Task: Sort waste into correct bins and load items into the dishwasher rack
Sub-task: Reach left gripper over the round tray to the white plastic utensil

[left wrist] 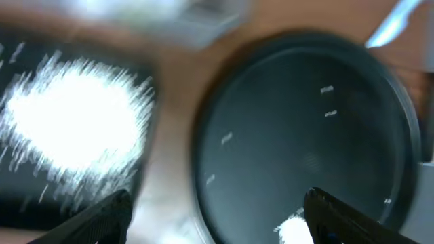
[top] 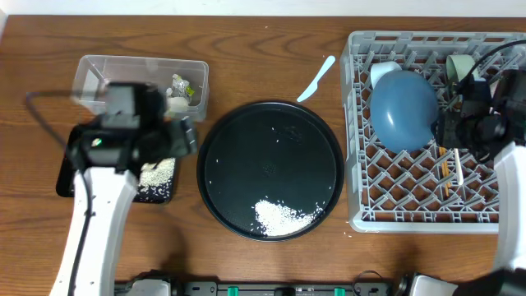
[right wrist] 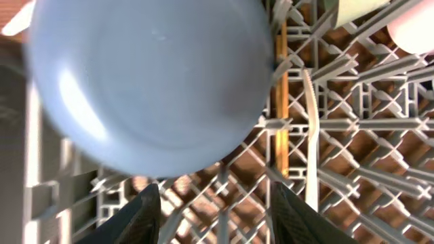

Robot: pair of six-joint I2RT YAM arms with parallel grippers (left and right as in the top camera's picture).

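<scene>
We see our right gripper (right wrist: 215,193) spread and empty just short of the big dark-blue bowl (right wrist: 149,81) in the dishwasher rack (right wrist: 359,129), while our left gripper (left wrist: 217,200) gapes wide, with rice grains (left wrist: 74,122) ahead to its left in the shallow black tray (left wrist: 24,196).

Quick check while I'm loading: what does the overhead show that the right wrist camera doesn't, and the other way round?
Only overhead: the round black tray with rice, the clear tub, the shallow black tray, a white knife on the table, and the left arm.
Only right wrist: a clear view of the right pincer with its fingers apart and nothing between them.
Both: the dark-blue bowl in the rack, beside a wooden chopstick and white cutlery.
</scene>
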